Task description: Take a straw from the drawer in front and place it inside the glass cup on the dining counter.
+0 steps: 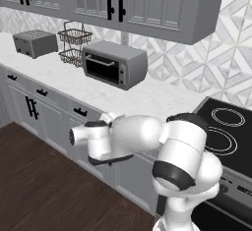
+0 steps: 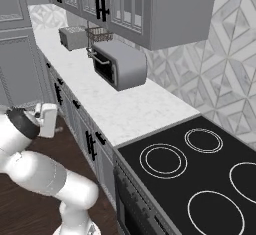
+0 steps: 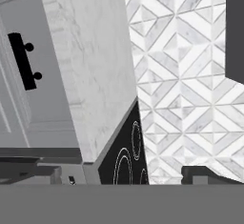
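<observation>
Facing a row of grey cabinet fronts under a white marble worktop [image 1: 147, 100], the arm is folded low with the tool [image 3: 119, 173] turned sideways, its finger tips spread fully apart and nothing between them. That released pose fits a start: the hand is carried clear of the cabinets, probably so the base can line up with the drawer [image 1: 83, 113] before any reach. In the hand view the drawer front [image 3: 19, 75] appears rolled on its side, its short black bar handle [image 3: 23, 61] running nearly vertical, which shows how far the wrist is rolled.

The drawer is a shallow grey panelled front just below the worktop edge, shut flush with its neighbours, so the straw cannot be judged from here; it presumably lies inside. A toaster oven [image 1: 114, 64], a toaster [image 1: 35, 43] and a wire basket [image 1: 74, 45] stand on the worktop, with a black cooktop [image 2: 195, 174] to the right. Next, I judge, the tool must square up to the handle and pull
</observation>
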